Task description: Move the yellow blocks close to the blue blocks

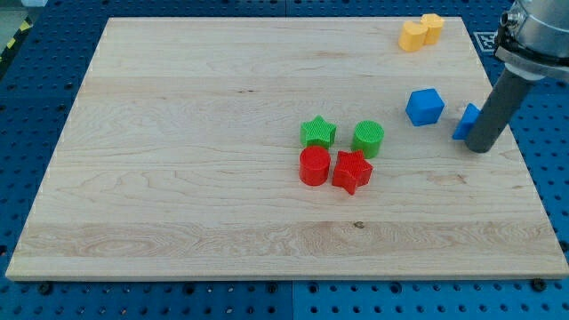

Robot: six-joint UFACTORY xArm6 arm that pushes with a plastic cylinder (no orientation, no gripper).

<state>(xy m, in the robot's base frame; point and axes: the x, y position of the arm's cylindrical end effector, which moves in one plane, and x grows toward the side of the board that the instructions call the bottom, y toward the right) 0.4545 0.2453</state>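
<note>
Two yellow blocks (419,32) sit above blue blocks (425,106); my tip (478,148) is at a blue one; no claw visible.

1. We see a bright, evenly lit scene; the wooden board (222,133) shows no harsh glare and its grain reads clearly from near edge to far edge.
2. Light seems to come from above: shadows are soft and short, hugging the bases of the red cylinder (314,166) and the red star (351,172).
3. We find the focus sharp across the middle, with ribbed texture visible on the green cylinder (368,139).
4. The rod above my tip (479,148) looks slightly soft at the right edge.
5. The board's edges show no marked bending.
</note>
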